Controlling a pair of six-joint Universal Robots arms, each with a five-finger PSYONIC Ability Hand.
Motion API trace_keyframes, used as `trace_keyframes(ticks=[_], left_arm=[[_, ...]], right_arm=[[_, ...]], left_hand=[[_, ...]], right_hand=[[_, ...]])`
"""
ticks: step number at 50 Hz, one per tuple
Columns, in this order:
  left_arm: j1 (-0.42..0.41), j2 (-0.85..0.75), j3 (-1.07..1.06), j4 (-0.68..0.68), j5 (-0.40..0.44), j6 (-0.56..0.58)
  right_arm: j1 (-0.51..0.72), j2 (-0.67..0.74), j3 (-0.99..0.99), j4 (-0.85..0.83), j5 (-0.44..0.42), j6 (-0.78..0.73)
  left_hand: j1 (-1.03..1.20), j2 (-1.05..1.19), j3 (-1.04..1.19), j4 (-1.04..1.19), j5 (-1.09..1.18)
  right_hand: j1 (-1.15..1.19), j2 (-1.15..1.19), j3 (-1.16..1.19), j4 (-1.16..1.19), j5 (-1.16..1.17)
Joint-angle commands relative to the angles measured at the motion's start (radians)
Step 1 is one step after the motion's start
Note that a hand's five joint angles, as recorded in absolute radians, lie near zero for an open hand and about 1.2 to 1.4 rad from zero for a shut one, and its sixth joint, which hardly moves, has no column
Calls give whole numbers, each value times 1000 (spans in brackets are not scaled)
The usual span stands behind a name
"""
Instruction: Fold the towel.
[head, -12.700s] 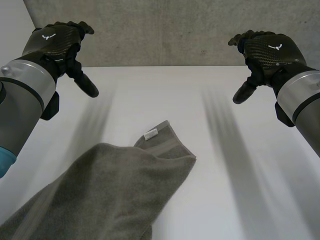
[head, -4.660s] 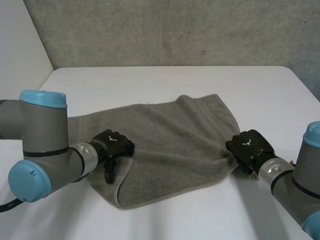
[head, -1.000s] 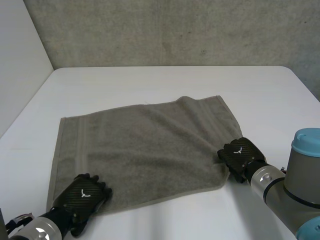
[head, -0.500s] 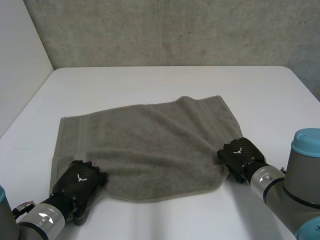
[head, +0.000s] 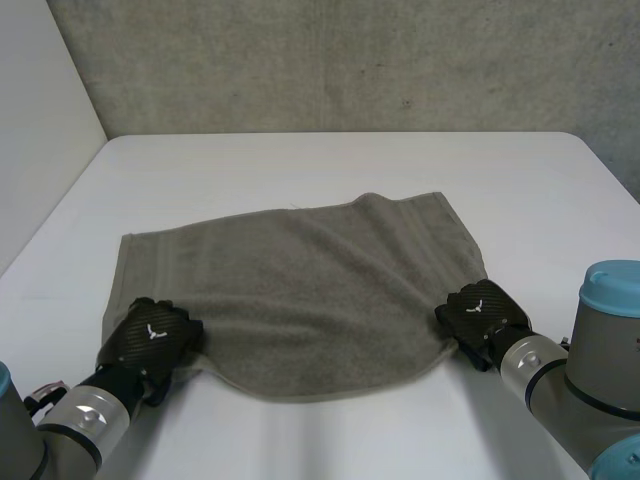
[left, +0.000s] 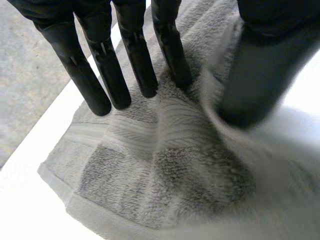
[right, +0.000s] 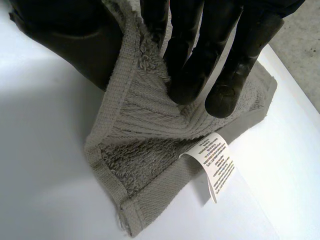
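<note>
Near the bench's (head: 330, 160) front edge, two black hands pinch a taupe terry towel (head: 300, 270). The left hand (head: 150, 338) clamps fingers (left: 134, 55) and thumb on the near left corner. The right hand (head: 480, 312) nips the near right corner, by a white care label (right: 215, 165). The rumpled towel spreads toward the bench's middle.

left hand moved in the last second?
Yes. The left hand moved away from the robot, toward the table's far edge, taking the towel's near-left corner with it.

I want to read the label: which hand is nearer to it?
Right. The label hangs from the towel corner just beyond the fingertips of the right hand; the left hand is at the towel's other near corner.
</note>
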Motion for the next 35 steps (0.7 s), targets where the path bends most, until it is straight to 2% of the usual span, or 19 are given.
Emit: trace_keyframes(ticks=[1,6,15,17,21,22,23,24,25,27,28,30,33,35], left_arm=[[-4,7,10,15,-18,-51],[-16,47,12,12,-23,-59],[-46,282,45,-1,-72,-97],[-50,386,94,-30,-82,-169],[-51,468,163,-105,-87,-255],[-51,490,211,-158,-87,-294],[-51,491,211,-159,-87,-295],[-53,504,257,-218,-87,-330],[-53,508,301,-276,-86,-357],[-53,505,341,-327,-82,-376],[-51,500,370,-368,-78,-381],[-48,492,392,-399,-73,-381],[-48,414,416,-415,-73,-378],[-48,351,432,-418,-75,-375]], right_arm=[[-12,-6,-7,-1,1,7],[-21,-35,-10,4,3,14],[-21,-294,-47,80,-8,49],[-22,-342,-70,108,-11,63],[-39,-448,-176,239,-14,86],[-39,-448,-176,240,-14,86],[-44,-463,-226,314,-16,79],[-47,-467,-286,405,-19,71],[-47,-467,-287,406,-19,71],[-56,-465,-412,578,-28,45],[-56,-465,-412,579,-28,45],[-82,-451,-504,700,-45,-4],[-84,-421,-532,729,-56,-43],[-90,-337,-558,734,-56,-120]], left_hand=[[342,342,337,334,177],[393,393,388,385,227],[393,393,388,385,227],[393,393,388,385,227],[393,393,388,385,227],[393,393,388,385,227],[393,393,388,385,227],[393,393,388,385,227],[393,393,388,385,227],[393,393,388,385,227],[393,393,388,385,227],[393,393,388,385,227],[393,393,388,385,227],[393,393,388,385,227]], right_hand=[[58,87,57,60,51],[58,87,57,60,51],[58,87,57,60,51],[58,87,57,60,51],[58,87,57,60,51],[58,87,57,60,51],[58,87,57,60,51],[58,87,57,60,51],[58,87,57,60,51],[58,87,57,60,51],[58,87,57,60,51],[58,87,57,60,51],[58,87,57,60,51],[58,87,57,60,51]])
